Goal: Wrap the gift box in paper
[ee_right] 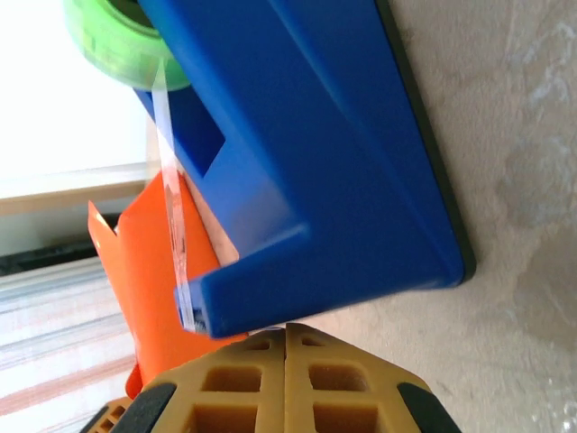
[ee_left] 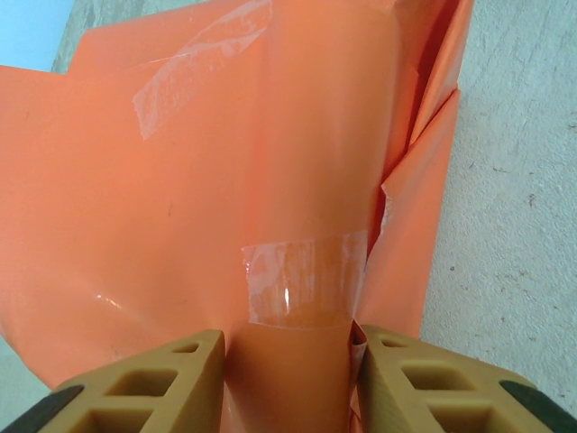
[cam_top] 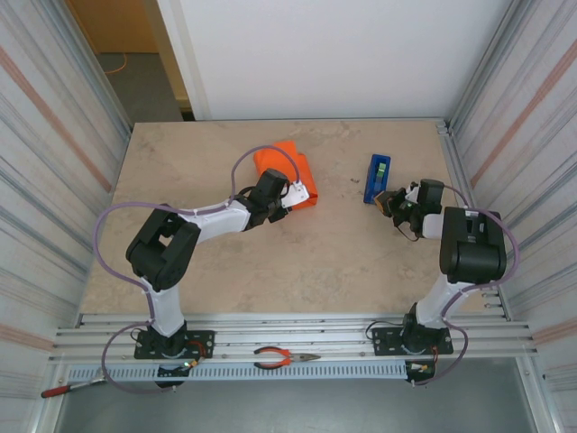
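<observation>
The orange paper [cam_top: 287, 171] lies wrapped into a compact block at mid-table, and the gift box inside it is hidden. Up close the paper [ee_left: 180, 216] is creased, with two strips of clear tape [ee_left: 305, 284] stuck on it. My left gripper [cam_top: 290, 197] is at the block's near right corner. Its jaws [ee_left: 288, 383] are part open around a folded band of paper that touches both tan fingers [ee_left: 153, 388]. My right gripper [cam_top: 394, 202] is nearly shut. In the right wrist view the right gripper [ee_right: 287, 332] sits just below the dispenser's cutter end.
A blue tape dispenser [cam_top: 378, 178] stands right of the block, with a green roll [ee_right: 117, 41] and a strand of tape running to its cutter. Orange-handled pliers [cam_top: 284, 359] lie on the front rail. Corrugated walls close in both sides.
</observation>
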